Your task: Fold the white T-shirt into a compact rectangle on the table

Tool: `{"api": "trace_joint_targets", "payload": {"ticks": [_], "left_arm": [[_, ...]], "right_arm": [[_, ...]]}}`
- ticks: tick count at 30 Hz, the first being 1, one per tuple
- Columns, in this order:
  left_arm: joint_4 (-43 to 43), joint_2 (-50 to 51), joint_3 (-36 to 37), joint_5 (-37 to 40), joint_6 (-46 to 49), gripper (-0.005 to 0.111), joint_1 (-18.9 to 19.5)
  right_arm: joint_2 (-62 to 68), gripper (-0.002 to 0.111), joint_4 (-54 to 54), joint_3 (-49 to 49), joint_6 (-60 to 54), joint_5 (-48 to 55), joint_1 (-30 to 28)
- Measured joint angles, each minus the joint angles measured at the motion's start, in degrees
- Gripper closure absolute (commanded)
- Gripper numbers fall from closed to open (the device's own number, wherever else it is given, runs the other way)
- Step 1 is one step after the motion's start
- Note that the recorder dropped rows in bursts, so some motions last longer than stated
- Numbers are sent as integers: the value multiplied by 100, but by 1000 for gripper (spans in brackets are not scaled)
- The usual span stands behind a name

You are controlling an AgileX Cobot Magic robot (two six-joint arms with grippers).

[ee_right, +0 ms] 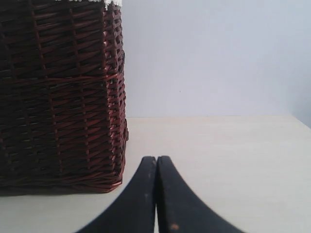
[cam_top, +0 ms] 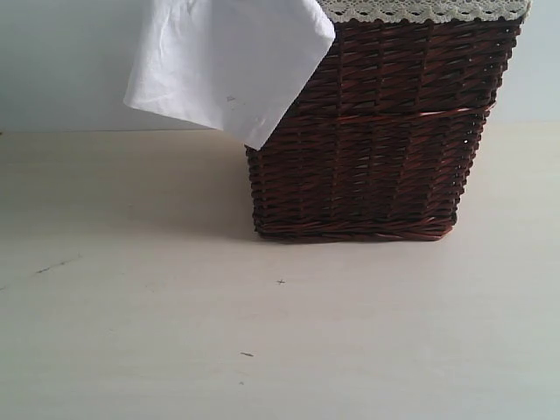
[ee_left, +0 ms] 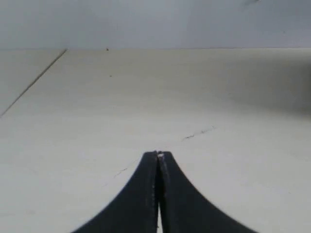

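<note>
The white T-shirt [cam_top: 223, 66] hangs over the near left corner of a dark brown wicker basket [cam_top: 376, 149], one pointed fold drooping down its side. Below it spreads the pale beige table [cam_top: 175, 332]. No arm shows in the exterior view. In the left wrist view my left gripper [ee_left: 158, 154] is shut with nothing between its black fingers, above bare table [ee_left: 97, 121]. My right gripper [ee_right: 156, 158] is shut too, empty, well away from the basket [ee_right: 58, 97], high above the table.
The basket stands at the back of the table, right of centre, with cream lace trim [cam_top: 420, 9] along its rim. A pale wall [cam_top: 52, 61] rises behind. Faint dark scuffs [cam_top: 57, 262] mark the table surface.
</note>
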Motion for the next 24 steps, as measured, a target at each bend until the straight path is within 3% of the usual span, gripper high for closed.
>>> {"api": "trace_joint_targets", "payload": {"ticks": [4,12,20,24], "left_arm": [[-98,0,0,-578,-213,107,0],[-304,0,0,-2385,-1652,107,0],[-318,-7,0,-5232,-2377,107,0],[-318,34,-135,-5482,-3075,107,0]], "right_arm": [[0,108,0,0,0,0,0],[0,108,0,0,0,0,0],[0,108,0,0,0,0,0],[0,108,0,0,0,0,0]]}}
